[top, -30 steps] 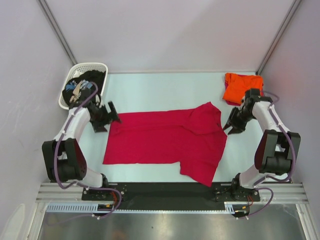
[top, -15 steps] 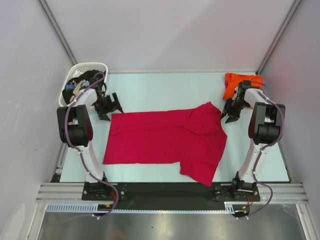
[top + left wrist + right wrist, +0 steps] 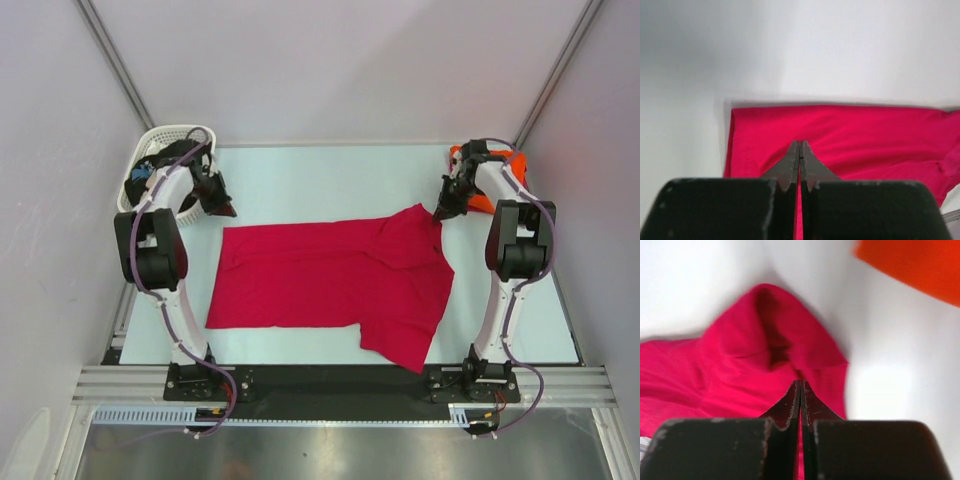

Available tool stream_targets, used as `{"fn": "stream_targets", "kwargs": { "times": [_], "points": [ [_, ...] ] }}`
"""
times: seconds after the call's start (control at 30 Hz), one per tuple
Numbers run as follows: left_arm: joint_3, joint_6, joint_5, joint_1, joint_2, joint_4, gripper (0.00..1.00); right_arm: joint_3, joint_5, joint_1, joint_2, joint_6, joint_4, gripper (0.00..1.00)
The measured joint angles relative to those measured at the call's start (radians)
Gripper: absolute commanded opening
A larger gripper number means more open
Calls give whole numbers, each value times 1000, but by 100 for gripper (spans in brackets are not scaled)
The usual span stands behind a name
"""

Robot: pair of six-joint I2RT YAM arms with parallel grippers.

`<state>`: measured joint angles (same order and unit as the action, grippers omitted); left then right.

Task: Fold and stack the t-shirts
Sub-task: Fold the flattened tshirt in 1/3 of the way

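Note:
A crimson-red t-shirt (image 3: 330, 275) lies spread flat across the middle of the table, one sleeve toward the front edge. My left gripper (image 3: 225, 210) hovers just past its back left corner, shut, and I see no cloth between the fingers (image 3: 800, 145); the red t-shirt (image 3: 865, 135) lies below. My right gripper (image 3: 438, 212) is shut at the shirt's back right corner, over the raised fold of red cloth (image 3: 730, 365); its tips (image 3: 800, 383) show nothing pinched. An orange t-shirt (image 3: 503, 158) sits at the back right, mostly behind the right arm. A black t-shirt (image 3: 160, 160) fills the basket.
The white lattice basket (image 3: 150, 138) stands at the back left corner beside the left arm. Grey walls close in the table on three sides. The orange t-shirt (image 3: 915, 265) lies just beyond the right gripper.
Both arms swung toward the back of the table, ending at the red shirt's far corners. Both grippers went from open to shut.

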<state>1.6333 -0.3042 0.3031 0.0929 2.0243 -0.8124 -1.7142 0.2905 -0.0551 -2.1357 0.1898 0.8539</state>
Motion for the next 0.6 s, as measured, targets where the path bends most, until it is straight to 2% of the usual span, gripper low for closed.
{"fn": "stream_targets", "kwargs": {
  "times": [0.27, 0.43, 0.6],
  "points": [
    [132, 49, -85, -119, 31, -58, 0, -22, -13, 126, 0, -4, 10, 0],
    [135, 61, -102, -194, 95, -95, 0, -22, -17, 200, -2, -6, 26, 0],
    [133, 70, -122, -204, 165, -142, 0, -22, -25, 208, -38, -6, 31, 0]
  ]
}}
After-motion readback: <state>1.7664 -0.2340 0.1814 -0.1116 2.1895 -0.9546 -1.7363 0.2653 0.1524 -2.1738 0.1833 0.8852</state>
